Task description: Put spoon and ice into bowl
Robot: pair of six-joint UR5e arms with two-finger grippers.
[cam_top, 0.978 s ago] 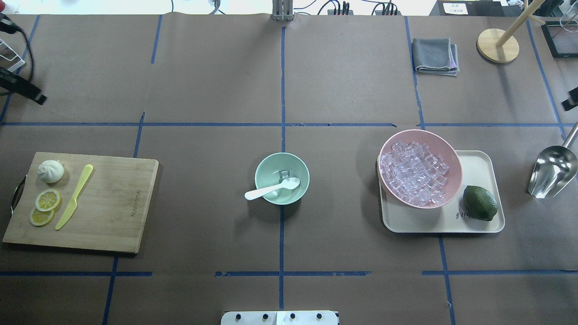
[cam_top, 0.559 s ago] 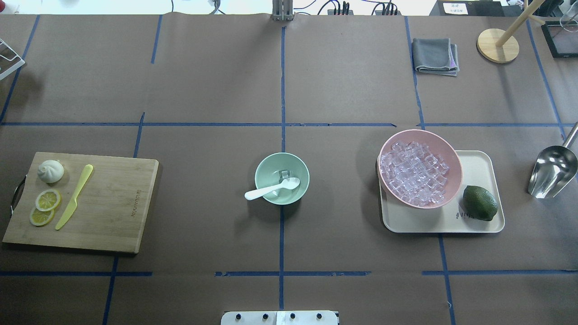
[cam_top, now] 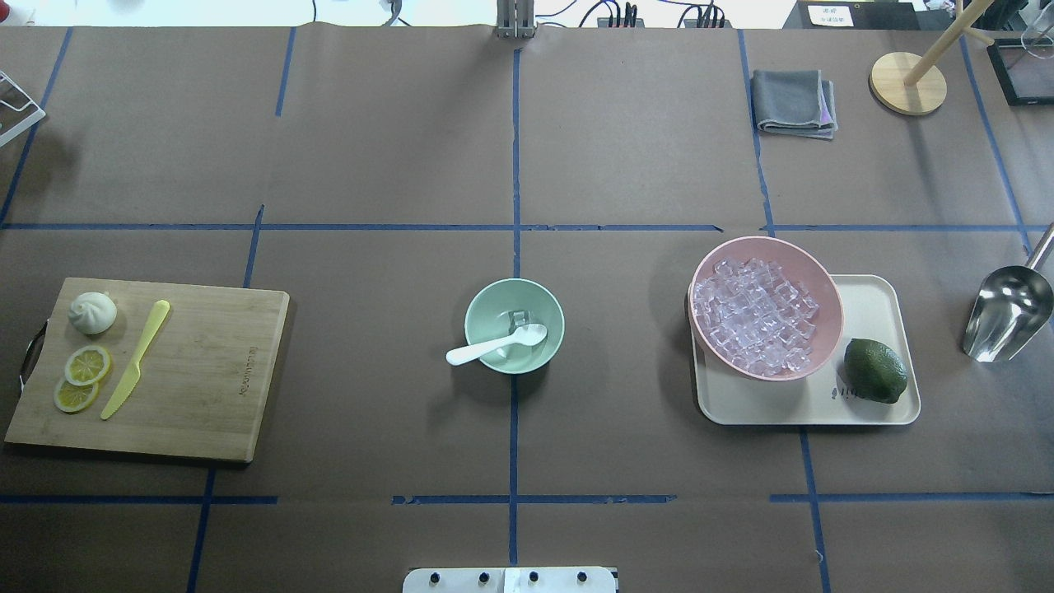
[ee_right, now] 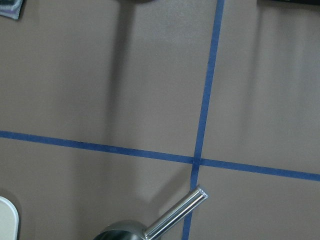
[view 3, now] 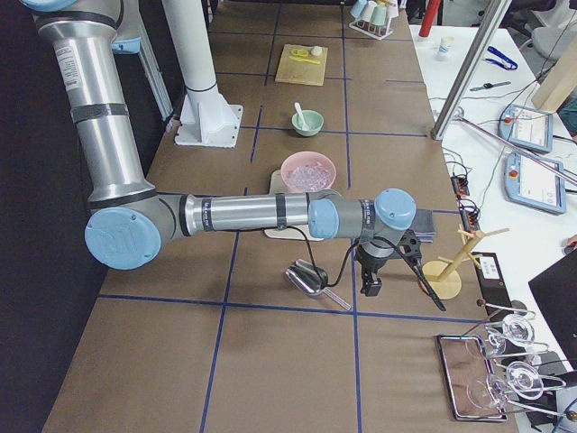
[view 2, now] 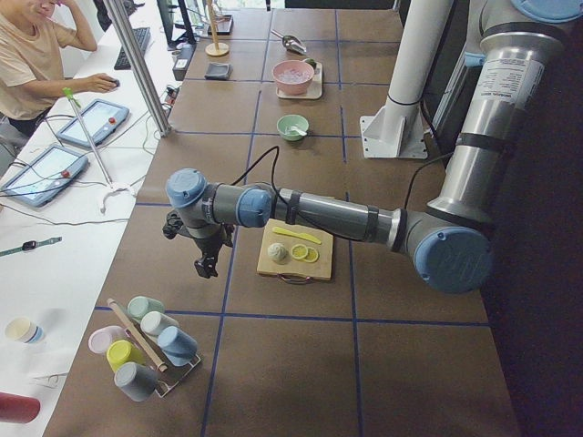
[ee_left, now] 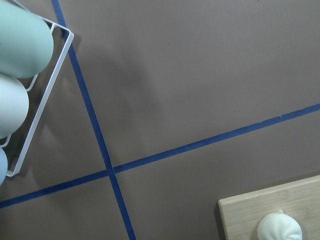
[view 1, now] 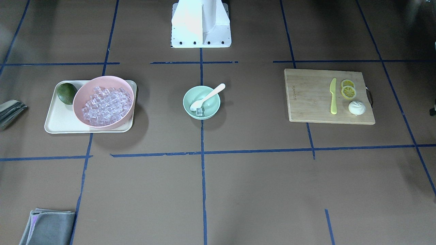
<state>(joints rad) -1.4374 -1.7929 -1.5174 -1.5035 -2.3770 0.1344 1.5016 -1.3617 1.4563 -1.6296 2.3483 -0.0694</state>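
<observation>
Spoon (cam_top: 494, 344) of glossy white plastic, rounded end down inside smooth mint-green bowl (cam_top: 550, 311), straight handle propped over the rim, pointing toward the robot's left. Clear, glassy ice (cam_top: 517, 318) cube just beside it on the bowl's floor. Left hand (view 2: 206, 268) and right hand (view 3: 368, 287) well apart at opposite desk (cam_top: 370, 165) ends, neither plainly nearer. Cannot tell how far open either is, but both are holding nothing. Looks finished.

Opposed overhead and front views, steeply down, sharing the bowl (cam_top: 486, 313)
</observation>
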